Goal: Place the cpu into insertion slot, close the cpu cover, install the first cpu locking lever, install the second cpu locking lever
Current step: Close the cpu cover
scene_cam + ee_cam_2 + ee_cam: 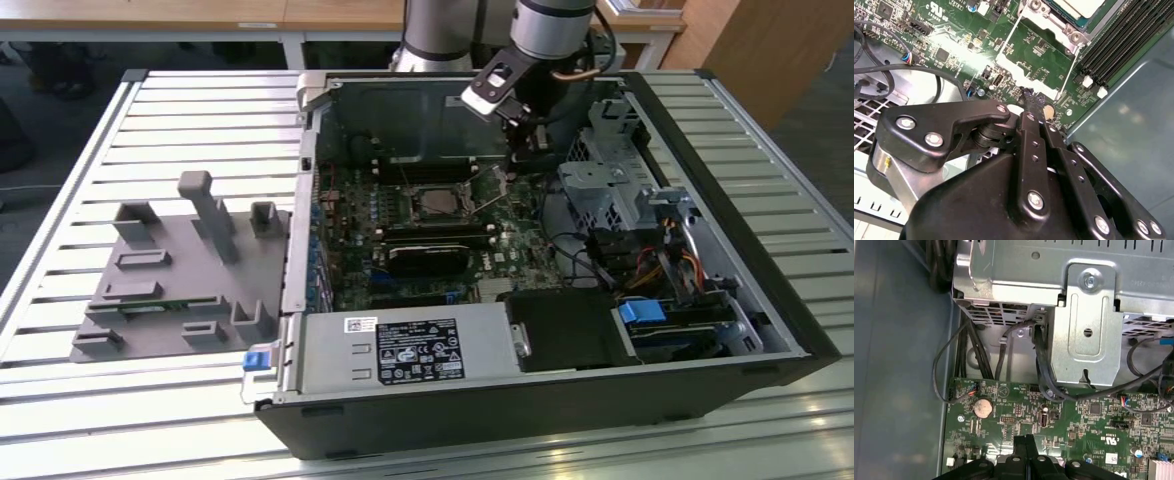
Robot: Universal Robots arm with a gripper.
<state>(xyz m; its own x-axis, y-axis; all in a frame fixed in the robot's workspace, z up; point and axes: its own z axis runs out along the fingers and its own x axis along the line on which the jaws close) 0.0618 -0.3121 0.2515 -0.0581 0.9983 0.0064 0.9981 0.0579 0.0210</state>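
The cpu (pixel 435 203), a small square chip with a silvery-grey top, lies in its socket on the green motherboard and also appears in the second wrist view (pixel 1076 6). The cpu cover (pixel 1008 40), a thin silvery frame with an open window, stands tilted up from the socket, and the board shows through its window. My gripper (pixel 518 150) hangs inside the case just to the exterior view's right of the socket. In both wrist views its black fingers (pixel 1030 102) (pixel 1026 442) are pressed together near the cover's free edge.
A silver power supply box (pixel 407 350) fills the case's near side. A metal drive cage (pixel 607 190) with cables (pixel 1039 365) stands close beside the gripper. Memory slots (pixel 1119 45) flank the socket. A grey fixture plate (pixel 174 270) lies on the slatted table.
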